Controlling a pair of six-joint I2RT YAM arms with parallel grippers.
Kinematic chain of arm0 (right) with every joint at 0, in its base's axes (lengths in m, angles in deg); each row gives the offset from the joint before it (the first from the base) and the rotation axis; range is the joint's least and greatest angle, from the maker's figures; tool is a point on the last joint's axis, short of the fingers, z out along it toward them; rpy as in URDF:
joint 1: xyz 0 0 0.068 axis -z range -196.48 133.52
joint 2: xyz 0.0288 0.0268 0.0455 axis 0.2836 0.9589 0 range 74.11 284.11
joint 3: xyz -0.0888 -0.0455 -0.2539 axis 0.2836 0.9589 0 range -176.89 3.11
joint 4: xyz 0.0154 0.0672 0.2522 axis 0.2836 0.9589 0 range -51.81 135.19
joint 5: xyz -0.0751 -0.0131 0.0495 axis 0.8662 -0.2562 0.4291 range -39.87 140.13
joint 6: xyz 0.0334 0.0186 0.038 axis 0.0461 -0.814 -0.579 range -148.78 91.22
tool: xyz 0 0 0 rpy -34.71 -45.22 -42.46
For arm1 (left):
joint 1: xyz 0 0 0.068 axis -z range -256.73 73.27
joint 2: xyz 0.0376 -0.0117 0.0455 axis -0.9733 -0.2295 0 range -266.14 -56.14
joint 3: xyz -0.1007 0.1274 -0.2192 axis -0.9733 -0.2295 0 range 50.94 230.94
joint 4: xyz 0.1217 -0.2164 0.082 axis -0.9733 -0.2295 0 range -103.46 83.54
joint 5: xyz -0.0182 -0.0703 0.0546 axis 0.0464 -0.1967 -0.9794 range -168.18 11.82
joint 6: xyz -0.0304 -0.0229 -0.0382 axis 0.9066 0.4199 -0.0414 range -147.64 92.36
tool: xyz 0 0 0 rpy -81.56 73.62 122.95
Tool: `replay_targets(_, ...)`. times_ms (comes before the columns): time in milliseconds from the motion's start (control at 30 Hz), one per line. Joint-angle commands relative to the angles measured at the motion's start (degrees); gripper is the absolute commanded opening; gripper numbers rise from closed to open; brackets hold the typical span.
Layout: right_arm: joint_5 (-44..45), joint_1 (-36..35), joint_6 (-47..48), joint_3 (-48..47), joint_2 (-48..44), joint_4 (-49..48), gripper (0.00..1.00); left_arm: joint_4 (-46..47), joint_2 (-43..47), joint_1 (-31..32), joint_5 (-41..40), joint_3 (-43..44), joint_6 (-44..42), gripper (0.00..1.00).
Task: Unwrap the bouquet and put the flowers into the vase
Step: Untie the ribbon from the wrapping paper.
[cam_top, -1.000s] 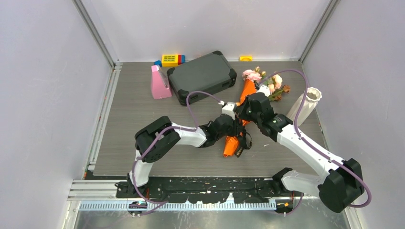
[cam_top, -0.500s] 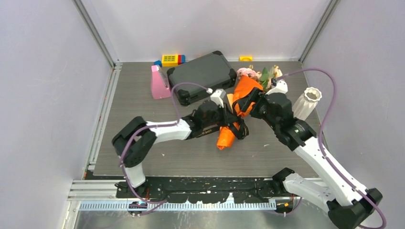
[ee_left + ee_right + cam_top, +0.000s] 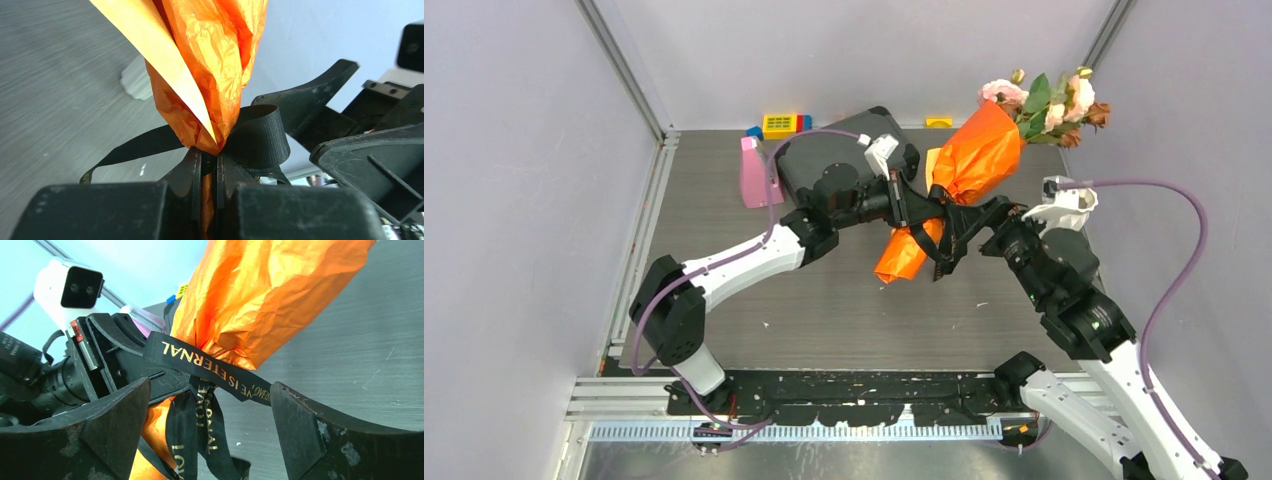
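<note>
Grey wood-grain table (image 3: 724, 300), pale lilac walls all round. From the top camera, the crinkled orange paper-cone bouquet (image 3: 969, 165) is up off the table mid-scene. It's tilted, with the pink and peach rose flowers (image 3: 1044, 100) poking toward the far right corner. The left gripper (image 3: 921, 212) meets it at the narrow neck, and the right gripper (image 3: 969, 228) is just beside. The small white wavy-rimmed vase (image 3: 1072, 203) sits near the right wall, mostly hidden behind the right arm. At the back are a dark grey hard case (image 3: 834, 150), a pink wedge-shaped block (image 3: 754, 178) and a yellow toy brick (image 3: 779, 125).

Only the left wrist cam shows the grip: the left jaws are pinched tight on the orange paper at the neck. The black ribbon (image 3: 260, 135) loops right above. The blooms are cut off.

On the right wrist cam the jaws are spread wide either side of the ribbon, closed on nothing. The gold lettering reads "LOVE IS ETERNAL". The cone's wide end runs out of frame.
</note>
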Motion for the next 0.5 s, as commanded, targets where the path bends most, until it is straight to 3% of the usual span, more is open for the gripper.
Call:
replay_targets(0, 1.72, -0.2, 1.95, 2.6, -3.06, -5.87, 0.95, 18.27, -0.75, 0.04, -0.16, -5.35, 7.82, 0.0)
replay_targets(100, 2.14, -0.19, 2.36, 4.24, -2.98, -6.47, 0.96, 29.7, -4.46, -0.77, -3.75, -13.65, 12.73, 0.0)
replay_targets(300, -2.12, -0.2, 4.55, 8.19, 0.75, -7.45, 0.95, 44.94, -12.03, -3.59, -11.92, -27.48, 10.64, 0.0)
replay_targets(467, -0.54, -0.2, 1.43, 9.82, 3.76, -6.14, 0.96, 50.42, -16.76, -3.77, -12.22, -32.8, 8.95, 0.0)
